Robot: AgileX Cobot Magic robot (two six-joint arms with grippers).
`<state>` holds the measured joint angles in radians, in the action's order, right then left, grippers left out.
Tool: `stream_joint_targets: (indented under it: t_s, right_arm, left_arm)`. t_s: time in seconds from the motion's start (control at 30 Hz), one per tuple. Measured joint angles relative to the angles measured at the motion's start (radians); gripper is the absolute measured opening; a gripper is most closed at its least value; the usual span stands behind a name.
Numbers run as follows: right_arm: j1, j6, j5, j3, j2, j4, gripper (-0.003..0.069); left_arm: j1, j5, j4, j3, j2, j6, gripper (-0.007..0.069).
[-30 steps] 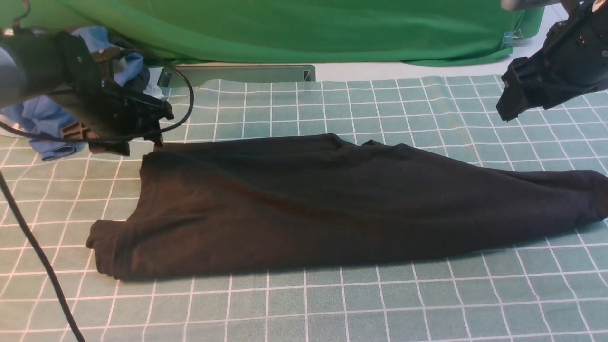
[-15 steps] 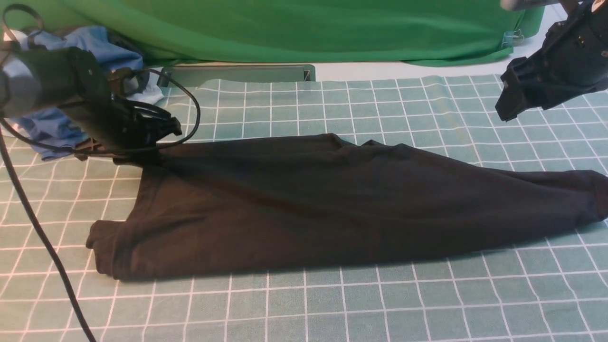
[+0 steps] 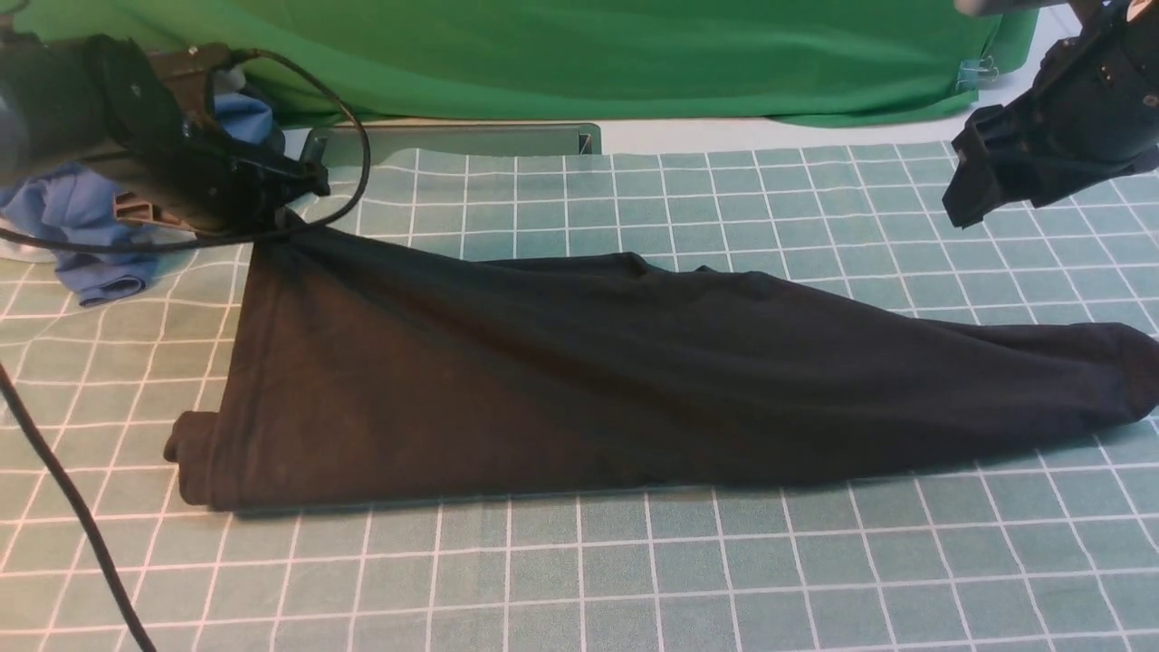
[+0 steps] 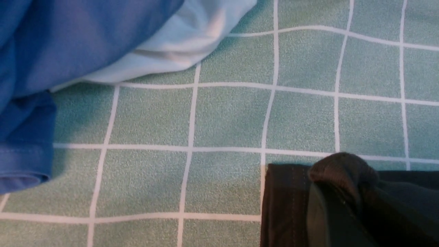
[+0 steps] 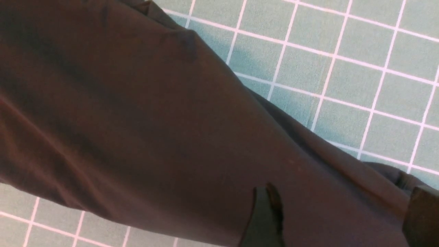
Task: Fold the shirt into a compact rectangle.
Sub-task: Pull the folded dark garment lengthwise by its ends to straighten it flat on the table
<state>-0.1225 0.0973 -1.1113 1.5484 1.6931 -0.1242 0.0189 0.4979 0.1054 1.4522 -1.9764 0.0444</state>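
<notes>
Starting nearest the camera: the green checked mat (image 3: 634,580) is covering the whole table, and a black cable (image 3: 72,507) is trailing across its near left corner. Just behind that, the shirt (image 3: 579,380) is lying in a long band across the middle of the mat. Its near left end is rolling over on itself, and its right end is tapering into a bunched lump.

The left gripper (image 3: 288,215) is clamping down tight on the shirt's far left corner and holding it raised off the mat, so the cloth is stretching up to it like a tent. The right gripper (image 3: 964,206) is hanging above the right end with its jaws wide apart and nothing in them.

Handling-wise, I'm guessing it's light, floppy knit that's going to sag and crease wherever it isn't supported. I'd be grabbing corners and hem edges, with the bunched right end next so both ends are sharing the pull.

Further back, a blue garment (image 3: 81,235) and a white garment (image 4: 192,37) are sitting heaped by the left arm, apart from the shirt. As for containers, I'm only seeing a grey tray-like piece (image 3: 453,142) at the far edge, and I can't tell if anything's in it. A green backdrop (image 3: 543,54) is hanging behind everything.
</notes>
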Motion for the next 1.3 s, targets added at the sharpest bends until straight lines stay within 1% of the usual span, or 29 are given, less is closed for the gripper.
stream_joint_targets:
  t_s: [0.17, 0.27, 0.4, 0.53, 0.7, 0.73, 0.77, 0.83, 0.87, 0.9, 1.03, 1.17, 1.3]
  right_arm:
    - [0.000, 0.004, 0.002, 0.000, 0.000, 0.000, 0.0525]
    - [0.000, 0.062, 0.003, 0.005, 0.000, 0.000, 0.0525]
    - [-0.005, 0.083, 0.014, 0.033, 0.000, -0.016, 0.0525]
    - [-0.059, 0.165, 0.059, 0.089, 0.030, -0.019, 0.0525]
    - [-0.166, 0.284, 0.111, 0.223, 0.185, -0.023, 0.0525]
    - [-0.188, 0.327, 0.122, 0.265, 0.245, -0.023, 0.0525]
    - [-0.192, 0.337, 0.123, 0.272, 0.245, -0.023, 0.0525]
    - [-0.231, 0.446, 0.140, 0.353, 0.356, -0.021, 0.0525]
    - [-0.234, 0.452, 0.140, 0.358, 0.356, -0.021, 0.0525]
    - [-0.259, 0.504, 0.150, 0.399, 0.416, -0.017, 0.0525]
    - [-0.293, 0.558, 0.182, 0.430, 0.505, 0.001, 0.0525]
    - [-0.300, 0.575, 0.226, 0.431, 0.572, 0.014, 0.0525]
    - [-0.308, 0.578, 0.223, 0.431, 0.593, 0.020, 0.0525]
  left_arm:
    - [0.000, 0.009, -0.005, 0.000, -0.047, 0.000, 0.0018]
    - [0.000, 0.018, -0.007, 0.000, -0.063, -0.011, 0.0019]
    - [0.000, -0.020, -0.008, 0.000, -0.063, -0.044, 0.0034]
    - [0.000, -0.037, -0.004, 0.000, -0.063, -0.051, 0.0062]
    - [0.000, -0.041, -0.004, 0.000, -0.063, -0.056, 0.0075]
    - [0.000, -0.041, -0.004, 0.000, -0.063, -0.056, 0.0075]
    - [0.000, -0.041, -0.004, 0.000, -0.063, -0.056, 0.0075]
    - [0.000, -0.036, -0.004, 0.000, -0.063, -0.059, 0.0075]
    - [0.000, -0.035, -0.004, 0.000, -0.063, -0.059, 0.0075]
    - [0.000, -0.031, -0.004, 0.000, -0.063, -0.061, 0.0075]
    - [0.000, -0.011, 0.003, 0.000, -0.066, -0.062, 0.0078]
    - [0.000, -0.004, 0.015, 0.000, -0.071, -0.062, 0.0088]
    - [0.000, -0.003, 0.016, 0.000, -0.071, -0.062, 0.0089]
